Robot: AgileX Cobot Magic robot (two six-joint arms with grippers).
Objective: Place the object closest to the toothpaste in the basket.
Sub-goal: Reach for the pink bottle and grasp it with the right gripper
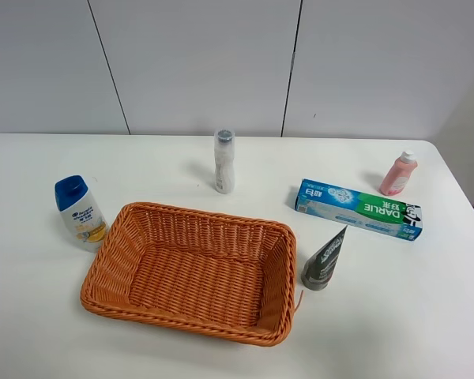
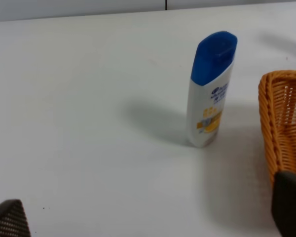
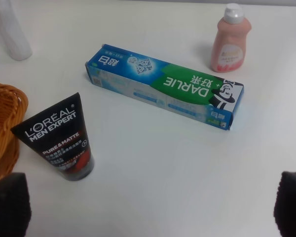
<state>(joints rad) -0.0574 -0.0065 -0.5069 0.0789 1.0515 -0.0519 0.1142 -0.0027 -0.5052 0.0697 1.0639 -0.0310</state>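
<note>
The green and blue Darlie toothpaste box (image 1: 358, 209) lies at the right of the table and also shows in the right wrist view (image 3: 165, 85). A black L'Oreal tube (image 1: 325, 260) (image 3: 59, 138) stands on its cap just in front of the box's left end, beside the basket. A pink bottle (image 1: 399, 173) (image 3: 230, 39) stands just behind the box's right end. The woven orange basket (image 1: 205, 215) is empty. My right gripper (image 3: 148, 207) is open above the table in front of the box. My left gripper (image 2: 148, 217) is open and empty. Neither arm shows in the exterior view.
A white and blue shampoo bottle (image 1: 80, 213) (image 2: 211, 89) stands left of the basket, whose rim (image 2: 281, 123) shows in the left wrist view. A white roll-on bottle (image 1: 223, 161) (image 3: 10, 27) stands behind the basket. The basket edge (image 3: 5, 123) is near the black tube.
</note>
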